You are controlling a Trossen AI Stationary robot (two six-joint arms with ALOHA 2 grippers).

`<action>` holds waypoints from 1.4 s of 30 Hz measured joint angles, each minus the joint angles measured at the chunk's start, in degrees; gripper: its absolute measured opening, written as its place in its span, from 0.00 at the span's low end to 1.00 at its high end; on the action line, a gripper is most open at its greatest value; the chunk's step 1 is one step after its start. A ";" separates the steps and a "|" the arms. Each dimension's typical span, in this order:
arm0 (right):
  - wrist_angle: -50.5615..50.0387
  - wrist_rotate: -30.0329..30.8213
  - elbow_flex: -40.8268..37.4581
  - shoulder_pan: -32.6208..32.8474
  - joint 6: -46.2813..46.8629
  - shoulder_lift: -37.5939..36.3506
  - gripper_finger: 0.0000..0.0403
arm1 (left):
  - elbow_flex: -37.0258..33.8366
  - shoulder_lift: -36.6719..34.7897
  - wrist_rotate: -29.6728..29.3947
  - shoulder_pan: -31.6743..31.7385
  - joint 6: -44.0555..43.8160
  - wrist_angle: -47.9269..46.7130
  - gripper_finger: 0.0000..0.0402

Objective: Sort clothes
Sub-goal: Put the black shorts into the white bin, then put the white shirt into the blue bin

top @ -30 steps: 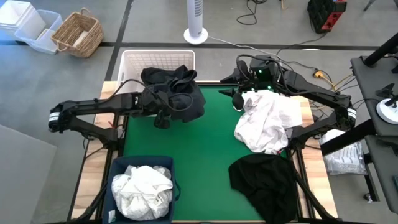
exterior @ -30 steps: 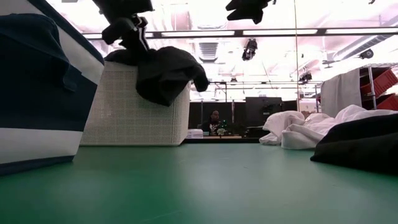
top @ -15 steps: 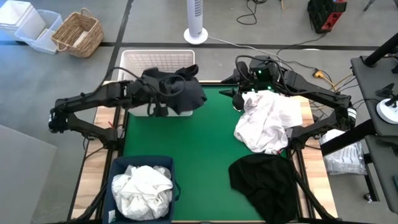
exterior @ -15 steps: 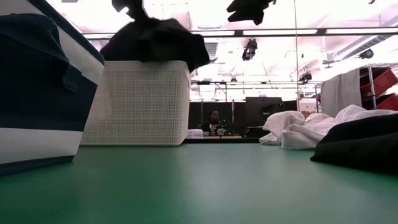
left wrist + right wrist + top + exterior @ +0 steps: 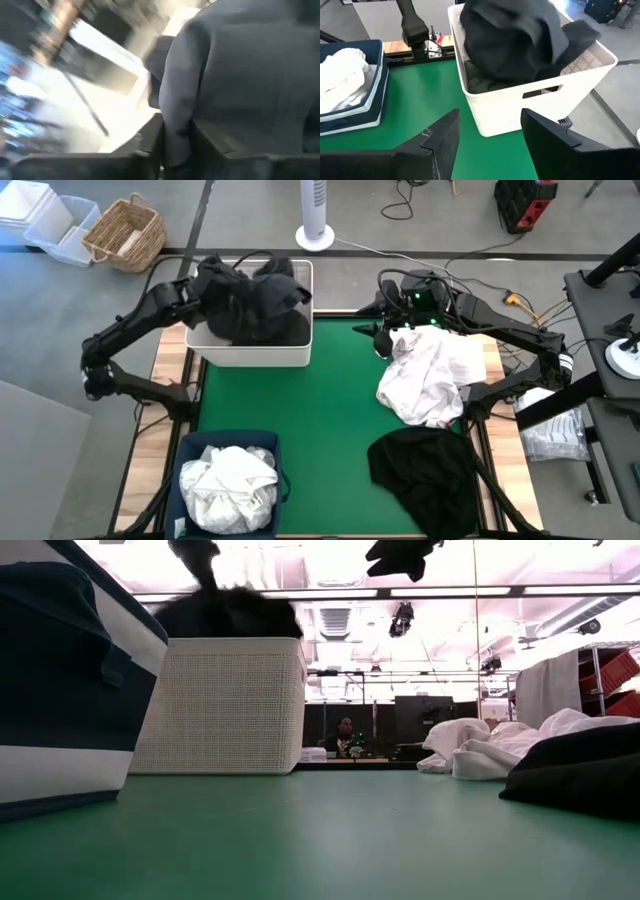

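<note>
Nearest me in the high view, at the bottom left of the frame, the navy bin (image 5: 186, 452) holds a heap of white clothes (image 5: 228, 483). Lower right, a black garment (image 5: 425, 470) lies spread on the green table (image 5: 320, 410), and just above it a crumpled white garment (image 5: 432, 376) sits at the right edge of the mat.

My right gripper (image 5: 383, 328) hangs at the top edge of the mat, upper centre of the frame, touching nothing; in the right wrist view its fingers (image 5: 442, 140) stand wide apart with green table between them.

Farther back, upper left of the frame, my left gripper (image 5: 205, 280) is over the white lattice basket (image 5: 255, 355). A dark garment (image 5: 255, 305) is bunched in and above the basket, mounded over its rim. In the left wrist view the dark cloth (image 5: 240, 75) fills the right of the frame and a fold of it sits pinched between my fingers, so I am clamped on it.

From the low view the basket (image 5: 222, 705) stands behind the bin (image 5: 70, 690), with the dark garment (image 5: 228, 615) heaped on top.

No brand, label or writing is readable anywhere.
</note>
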 joint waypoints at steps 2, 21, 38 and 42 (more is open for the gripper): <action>-0.94 0.00 0.00 0.00 0.32 0.00 0.49 | 0.00 1.18 4.40 2.11 -3.59 -3.99 0.31; -9.33 6.48 -7.89 0.11 -2.12 -6.72 0.45 | -1.94 -7.07 16.44 -18.59 -16.44 3.14 0.81; -17.25 6.55 -20.45 6.43 19.10 -25.45 0.28 | -34.42 -16.29 -32.87 -65.23 -28.66 26.64 0.81; -19.72 4.12 -23.96 9.59 24.26 -25.29 0.20 | -37.21 -14.18 -35.72 -66.00 -28.60 31.51 0.81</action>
